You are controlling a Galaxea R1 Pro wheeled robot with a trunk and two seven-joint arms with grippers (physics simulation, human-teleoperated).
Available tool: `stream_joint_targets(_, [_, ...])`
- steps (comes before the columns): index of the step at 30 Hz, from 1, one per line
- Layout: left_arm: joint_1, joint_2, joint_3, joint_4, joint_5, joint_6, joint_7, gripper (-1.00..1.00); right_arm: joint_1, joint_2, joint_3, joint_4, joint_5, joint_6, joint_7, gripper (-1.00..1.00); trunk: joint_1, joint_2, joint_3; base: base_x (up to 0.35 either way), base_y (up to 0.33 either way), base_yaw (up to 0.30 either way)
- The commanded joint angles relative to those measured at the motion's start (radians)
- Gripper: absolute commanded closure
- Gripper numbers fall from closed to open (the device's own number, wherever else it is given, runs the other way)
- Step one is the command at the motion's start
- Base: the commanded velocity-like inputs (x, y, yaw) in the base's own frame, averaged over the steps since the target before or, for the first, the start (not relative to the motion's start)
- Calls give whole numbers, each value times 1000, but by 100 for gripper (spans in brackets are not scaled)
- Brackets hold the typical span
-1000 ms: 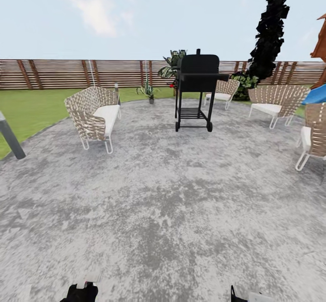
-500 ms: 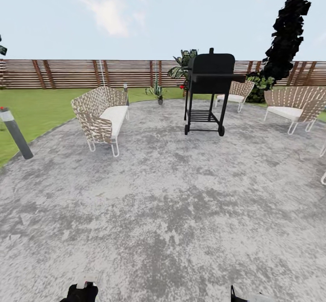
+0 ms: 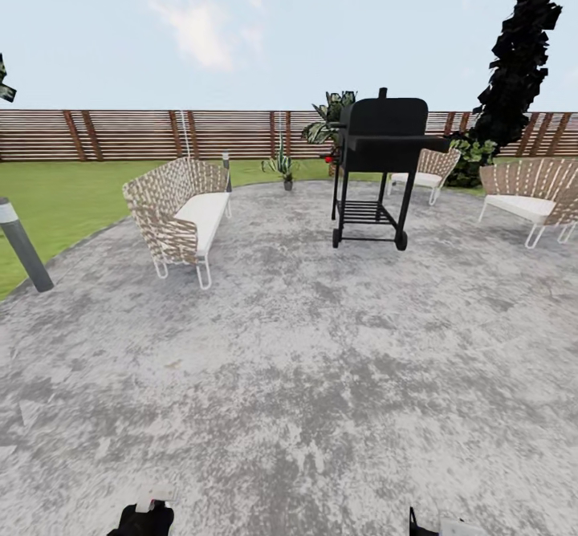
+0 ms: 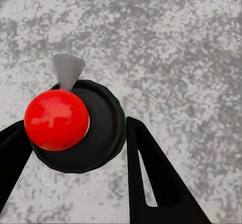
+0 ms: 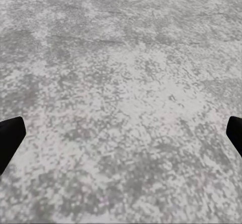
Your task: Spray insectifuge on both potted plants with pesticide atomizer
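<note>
Between the black fingers of my left gripper [image 4: 75, 148] sits a round black end with a red ball and a small grey cone. It looks like the pesticide atomizer [image 4: 96, 133] seen end-on, and both fingers [image 4: 151, 173] press against it. In the head view that gripper [image 3: 144, 517] pokes in at the bottom edge with a pale tip above it. My right gripper [image 5: 121, 133] is open over bare paving, its fingertips far apart. The two speckled potted plants are partly in view, one behind the grill, the other just leaf tips at the left edge of the head view. Of the garden I see the lawn [image 3: 64, 191] and the slat fence [image 3: 144, 133].
I stand on round grey mottled paving [image 3: 305, 359]. Ahead are a woven sofa [image 3: 181, 215], a black grill on wheels [image 3: 377, 167] and woven chairs [image 3: 530, 195]. A spiky plant in a small pot [image 3: 283, 171] stands by the fence, and a grey post [image 3: 22, 247] at the left.
The whole head view has shifted as the camera turned: grill, sofa and chairs slid right in the picture and look slightly nearer. Both grippers sit at the same spots along the bottom edge.
</note>
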Motion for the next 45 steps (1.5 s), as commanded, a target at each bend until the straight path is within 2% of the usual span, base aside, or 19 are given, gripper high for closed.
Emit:
stream_joint_targets(1, [-1,0,0,1,-2,-3,-3,100,-1,0,-3,1,11,-2,-7,-100,0,0,-1,339,0,0])
stream_joint_targets(11, [-1,0,0,1,-2,-3,-3,100,-1,0,-3,1,11,-2,-7,-100,0,0,-1,339,0,122])
stream_joint_targets(45, [-1,0,0,1,-2,-3,-3,100,-1,-1,-3,1,11,-2,-7,-100,0,0,-1,339,0,1])
